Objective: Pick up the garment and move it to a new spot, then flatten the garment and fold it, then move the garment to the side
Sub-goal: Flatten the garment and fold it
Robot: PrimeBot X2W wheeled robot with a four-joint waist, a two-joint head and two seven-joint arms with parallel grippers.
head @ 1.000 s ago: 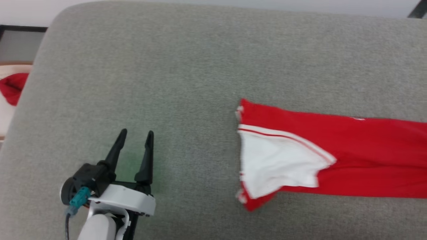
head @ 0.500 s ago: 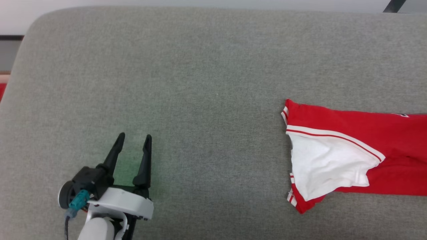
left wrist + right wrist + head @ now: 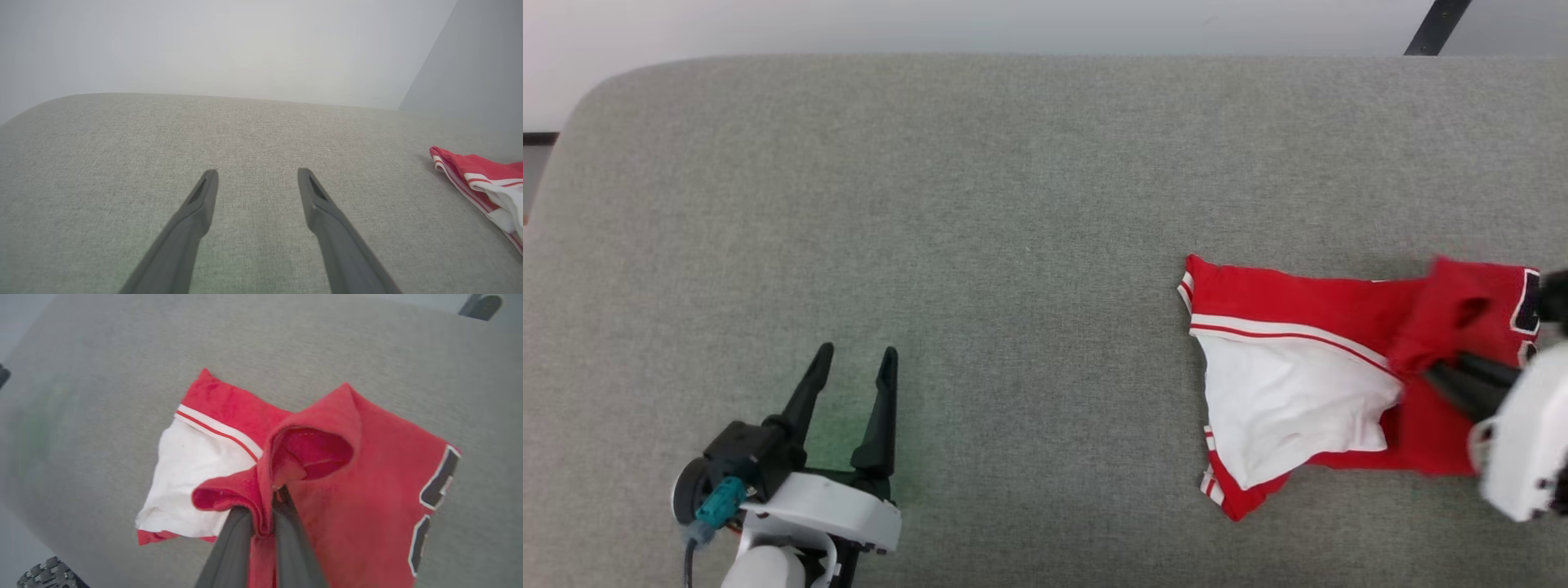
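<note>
Apparently the right gripper (image 3: 265, 502) is pinching a red fold of the garment (image 3: 367, 490) to carry it, while the left gripper (image 3: 854, 351) is hovering parted and empty.

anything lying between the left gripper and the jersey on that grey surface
Nothing visible does. The left gripper stands open over the grey fabric surface, and only that bare fabric lies between it and the garment to its right. The right gripper is shut on a red fold of the garment.
</note>
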